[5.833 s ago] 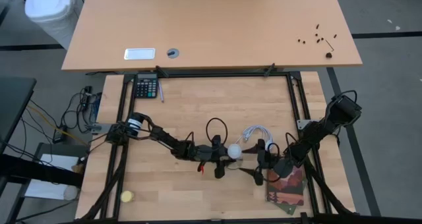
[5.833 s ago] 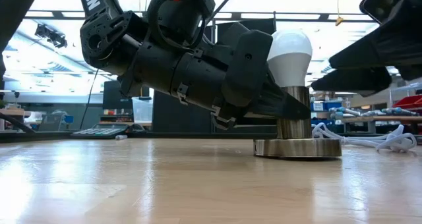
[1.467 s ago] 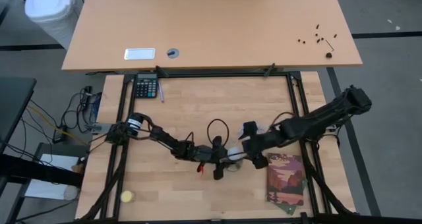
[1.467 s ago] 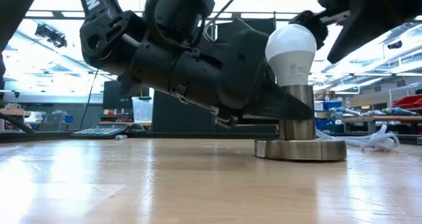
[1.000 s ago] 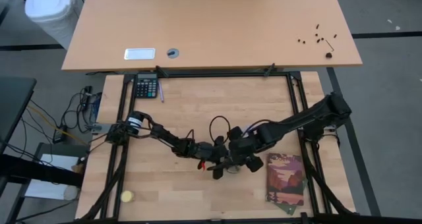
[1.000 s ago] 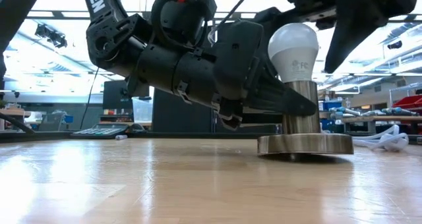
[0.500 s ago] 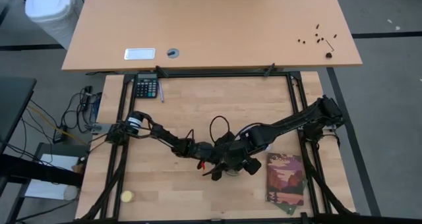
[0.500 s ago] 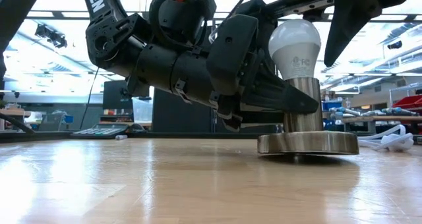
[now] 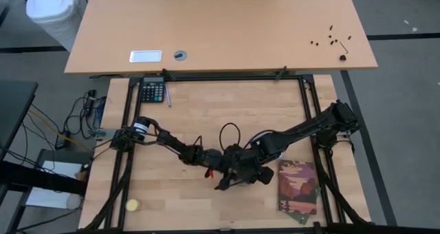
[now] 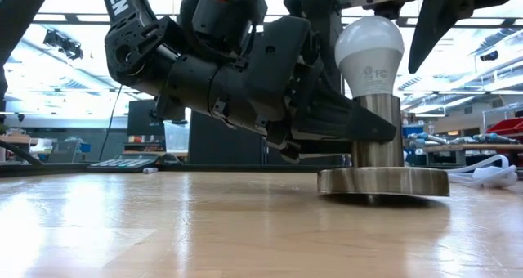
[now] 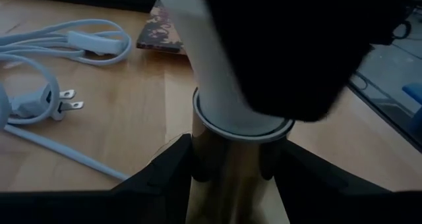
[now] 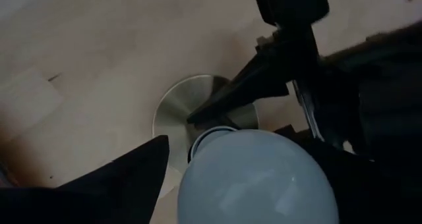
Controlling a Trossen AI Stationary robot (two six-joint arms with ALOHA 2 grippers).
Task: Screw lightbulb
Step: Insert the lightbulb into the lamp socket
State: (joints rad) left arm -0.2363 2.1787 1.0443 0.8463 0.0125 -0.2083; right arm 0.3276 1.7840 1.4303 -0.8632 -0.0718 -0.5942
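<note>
While the lightbulb (image 10: pixel 369 51) stands upright in the metal socket stem (image 10: pixel 377 131) at about five o'clock from the table's centre, we have both grippers on the job. Our left gripper (image 10: pixel 359 131) lies low and is closed on the socket stem, a finger (image 11: pixel 168 171) on either side of it, holding the round base (image 10: pixel 382 181) partly off the wooden table (image 10: pixel 163 221). Our right gripper (image 12: pixel 250 184) comes in from about two o'clock over the bulb, its jaws spread wide to either side of the glass; we cannot tell whether the pads touch it yet.

We judge the chief risk to be a skewed grip: if our right fingers close off-centre, turning could tilt the bulb and cross its thread, or the smooth glass could slip between the pads. Should our left hold loosen, the base would spin with the bulb and nothing would tighten. A white power cord (image 11: pixel 46 66) lies near the base and might snag.
</note>
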